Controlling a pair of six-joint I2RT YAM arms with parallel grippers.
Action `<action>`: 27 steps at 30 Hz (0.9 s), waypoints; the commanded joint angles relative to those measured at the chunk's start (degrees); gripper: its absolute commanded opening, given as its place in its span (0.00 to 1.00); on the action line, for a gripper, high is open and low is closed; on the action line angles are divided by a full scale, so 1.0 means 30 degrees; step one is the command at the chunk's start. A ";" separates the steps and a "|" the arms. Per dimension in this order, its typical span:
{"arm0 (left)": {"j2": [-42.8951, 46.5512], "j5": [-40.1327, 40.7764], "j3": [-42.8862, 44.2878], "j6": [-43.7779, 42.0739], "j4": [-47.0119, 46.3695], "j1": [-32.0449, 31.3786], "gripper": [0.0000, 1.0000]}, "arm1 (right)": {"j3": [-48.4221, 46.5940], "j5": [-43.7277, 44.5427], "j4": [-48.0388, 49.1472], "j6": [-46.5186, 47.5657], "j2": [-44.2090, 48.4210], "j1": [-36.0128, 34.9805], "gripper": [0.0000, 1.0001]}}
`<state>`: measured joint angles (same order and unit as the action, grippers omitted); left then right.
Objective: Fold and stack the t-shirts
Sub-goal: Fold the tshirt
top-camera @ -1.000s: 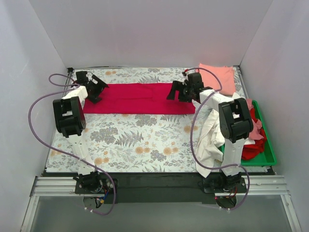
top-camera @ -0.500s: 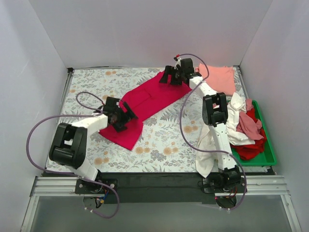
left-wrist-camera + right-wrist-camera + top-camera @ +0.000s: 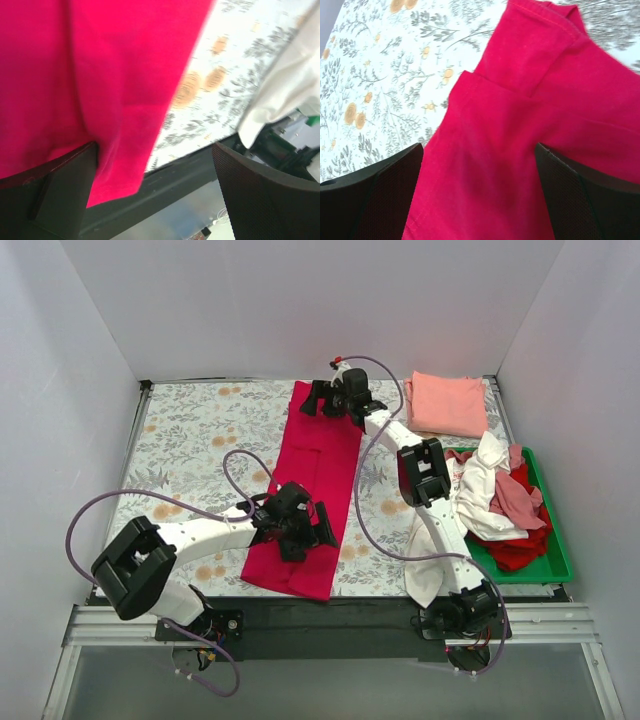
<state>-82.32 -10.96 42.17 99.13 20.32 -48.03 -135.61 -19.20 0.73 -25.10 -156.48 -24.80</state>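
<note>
The crimson-red t-shirt (image 3: 320, 460) lies as a long narrow strip from the far middle of the table to its front edge. Its near corner overhangs the black front rail (image 3: 175, 180). My left gripper (image 3: 308, 532) sits on the strip's near end with its jaws wide apart; the red cloth (image 3: 75, 75) lies against its left finger (image 3: 65, 190). My right gripper (image 3: 318, 400) is at the far end, jaws wide apart over the red cloth (image 3: 545, 125). A folded salmon-pink shirt (image 3: 447, 402) lies at the far right.
A green tray (image 3: 553, 540) at the right holds a heap of white (image 3: 480, 490), pink (image 3: 520, 502) and red (image 3: 520, 550) shirts. White cloth (image 3: 428, 560) spills from it over the table beside the right arm's base, and shows in the left wrist view (image 3: 285, 85). White walls enclose the flowered table.
The crimson shirt has swung from lying crosswise at the back to running front to back. My left gripper moved from the far left to the near middle; my right gripper shifted left along the back.
</note>
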 commanded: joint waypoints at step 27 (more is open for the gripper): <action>1.0536 0.9191 -0.2983 0.2171 0.8083 -0.0044 0.98 | 1.4852 0.8920 -0.7422 0.1425 1.2321 -0.5094 0.98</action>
<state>-53.23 14.44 33.87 104.95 45.84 -48.49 -90.85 5.19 -21.47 -19.42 -118.02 -41.06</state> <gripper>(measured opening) 0.982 0.983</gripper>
